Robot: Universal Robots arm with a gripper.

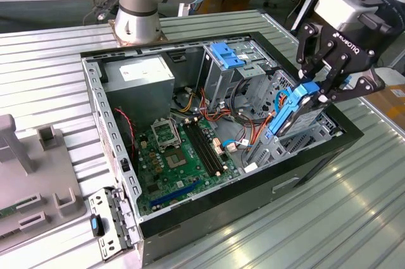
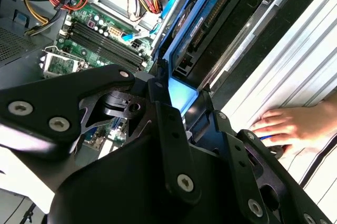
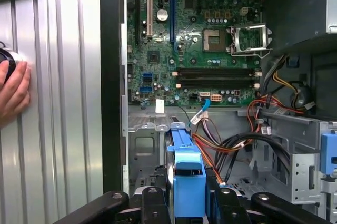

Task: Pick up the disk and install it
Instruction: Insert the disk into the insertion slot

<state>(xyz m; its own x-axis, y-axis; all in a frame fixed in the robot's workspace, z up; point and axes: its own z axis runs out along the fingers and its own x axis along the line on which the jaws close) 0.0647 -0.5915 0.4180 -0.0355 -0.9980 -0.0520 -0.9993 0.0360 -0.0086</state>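
The gripper [image 1: 314, 92] was clamped on the disk [image 1: 294, 114], its fingers pinching the blue carrier frame by its upper end. In the exterior view the disk hung edge-on and tilted, between two and three o'clock from the motherboard [image 1: 183, 155]. Its lower end sat at or just inside the drive bay [image 1: 262, 152] along the computer case's [image 1: 304, 174] wall. How deep it had gone I could not tell.

The step in hand looked like seating the drive, and it seemed partway done. To do it well, the carrier's edges would want to run parallel to the bay's rails. With the tilt it had, a corner could catch on the sheet metal. The cables [image 1: 247, 126], bunched at about nine o'clock from the disk, lay near the bay mouth and might snag or get pinched. A slow, straight push along the bay's axis seemed safest, since the grip was at one end only.

A person's hand [image 3: 13, 89] rested on the ribbed table [image 1: 316, 218] just outside the case wall, which called for care.
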